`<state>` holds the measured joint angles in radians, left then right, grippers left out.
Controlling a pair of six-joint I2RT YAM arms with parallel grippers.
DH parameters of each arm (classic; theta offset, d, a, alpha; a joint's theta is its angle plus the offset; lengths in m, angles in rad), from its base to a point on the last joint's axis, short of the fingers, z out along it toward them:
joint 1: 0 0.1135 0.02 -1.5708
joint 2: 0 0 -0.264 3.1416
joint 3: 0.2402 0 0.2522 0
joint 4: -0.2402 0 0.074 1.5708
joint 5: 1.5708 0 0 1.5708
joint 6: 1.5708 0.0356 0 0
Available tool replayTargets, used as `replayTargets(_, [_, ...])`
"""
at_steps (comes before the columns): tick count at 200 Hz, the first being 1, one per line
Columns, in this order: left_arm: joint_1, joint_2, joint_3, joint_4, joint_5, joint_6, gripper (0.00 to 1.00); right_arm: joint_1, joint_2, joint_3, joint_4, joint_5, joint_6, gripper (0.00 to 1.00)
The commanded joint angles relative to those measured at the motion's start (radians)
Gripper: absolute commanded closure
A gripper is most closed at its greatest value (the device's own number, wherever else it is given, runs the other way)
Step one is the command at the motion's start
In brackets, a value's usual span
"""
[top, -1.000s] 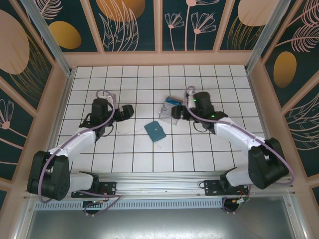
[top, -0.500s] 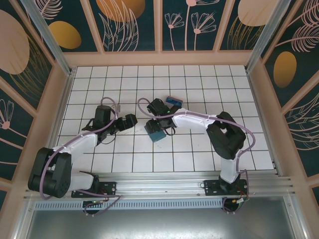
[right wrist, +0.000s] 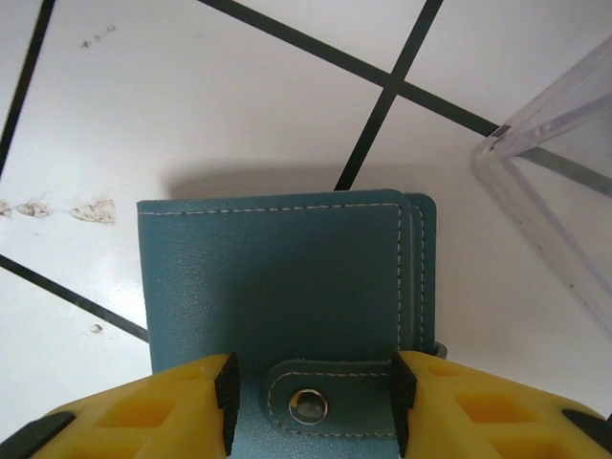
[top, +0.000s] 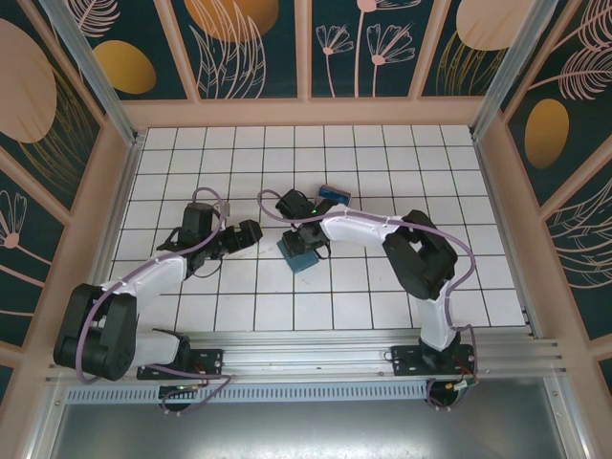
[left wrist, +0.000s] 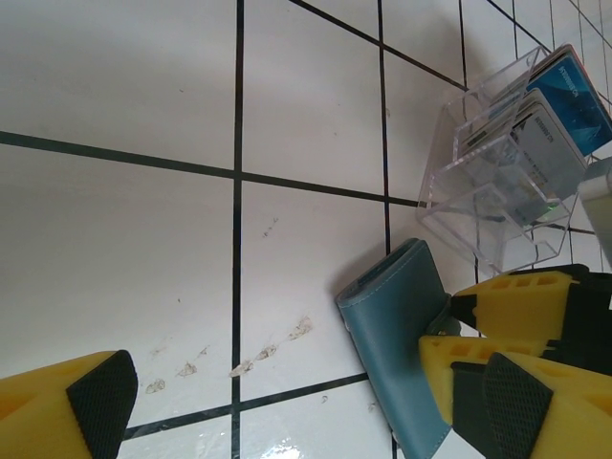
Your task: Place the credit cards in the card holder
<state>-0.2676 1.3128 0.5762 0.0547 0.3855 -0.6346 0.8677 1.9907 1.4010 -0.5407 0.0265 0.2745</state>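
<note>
The teal card holder (top: 297,255) (right wrist: 277,277) lies shut on the white tiles, snap tab up. My right gripper (top: 308,236) (right wrist: 312,404) is low over it, its jaws open and straddling the snap tab (right wrist: 330,397); a small gap shows on the left side. The right gripper's yellow fingers (left wrist: 516,311) also show at the card holder's (left wrist: 397,330) far edge. The credit cards (left wrist: 564,105) (top: 333,193), one bright blue, stand in a clear box (left wrist: 492,186). My left gripper (top: 247,232) (left wrist: 306,411) is wide open and holds nothing, just left of the card holder.
The clear box's corner (right wrist: 559,182) lies close on the right of the card holder. Small scuff marks (left wrist: 239,363) dot the tiles. Wooden walls (top: 124,172) ring the tiled floor, with free tiles to the front and right.
My right arm swung left from the clear box to the card holder, and its jaws narrowed around the snap tab. My left gripper moved slightly right toward the card holder.
</note>
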Motion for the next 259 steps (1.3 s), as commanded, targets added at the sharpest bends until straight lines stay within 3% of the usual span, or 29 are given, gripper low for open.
replayTargets(1, [-0.004,0.002,0.030,-0.003,0.004,-0.017,0.05,0.008,0.027,0.023,-0.066,0.013,-0.004,0.53])
replayTargets(59, [-0.012,0.033,0.045,0.009,0.010,-0.016,0.05,0.020,0.020,0.007,-0.076,-0.007,0.009,0.52])
replayTargets(95, [-0.015,0.038,0.041,0.013,0.012,-0.013,0.05,0.019,0.041,-0.015,-0.068,-0.007,0.021,0.69])
replayTargets(116, [-0.015,0.036,0.037,0.014,0.012,-0.014,0.05,0.020,0.037,-0.026,-0.052,-0.037,0.026,0.74])
replayTargets(128, [-0.016,0.036,0.032,0.021,0.013,-0.019,0.06,0.019,0.032,-0.026,-0.045,-0.037,0.030,0.83])
replayTargets(137, [-0.017,0.039,0.029,0.031,0.022,-0.021,0.12,0.019,0.024,-0.027,-0.037,-0.039,0.031,0.88])
replayTargets(158, [-0.023,0.059,0.029,0.051,0.038,-0.034,0.15,0.017,0.007,-0.026,-0.020,-0.052,0.035,0.99])
replayTargets(198, [-0.057,0.089,0.034,0.075,0.037,-0.056,0.18,-0.006,-0.054,-0.077,0.087,-0.168,0.071,1.00])
replayTargets(216, [-0.068,0.105,0.034,0.095,0.048,-0.069,0.24,-0.036,-0.095,-0.130,0.158,-0.248,0.110,1.00])
replayTargets(259, [-0.104,0.166,0.030,0.169,0.096,-0.112,0.32,-0.115,-0.215,-0.307,0.379,-0.410,0.263,1.00])
